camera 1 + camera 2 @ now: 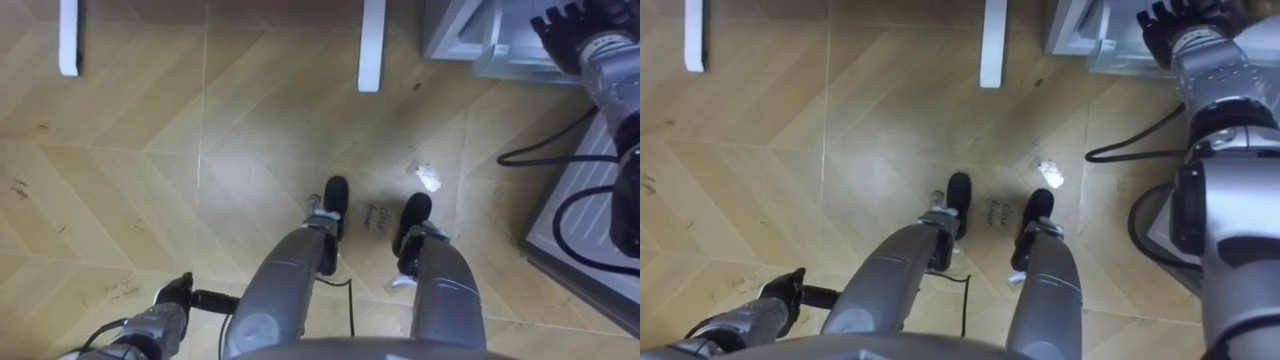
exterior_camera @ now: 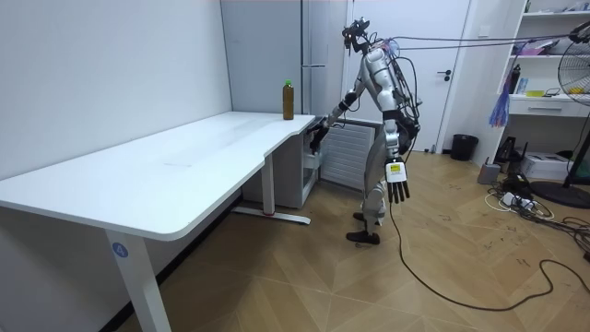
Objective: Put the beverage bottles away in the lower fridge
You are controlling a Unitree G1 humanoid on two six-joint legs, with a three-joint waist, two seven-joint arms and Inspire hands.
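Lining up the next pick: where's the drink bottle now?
Room view: the bottle stands upright at the far end of the white desk, near the fridge.

The wooden plank floor is honey-tan, laid in a chevron pattern with pale seams and a few dark scuffs. The long flat-topped desk is plain white, top and legs alike. The tall drink bottle on it is dark brown with a green cap. The tall metal fridge is pale grey. Both hands — left hand, right hand — are black.
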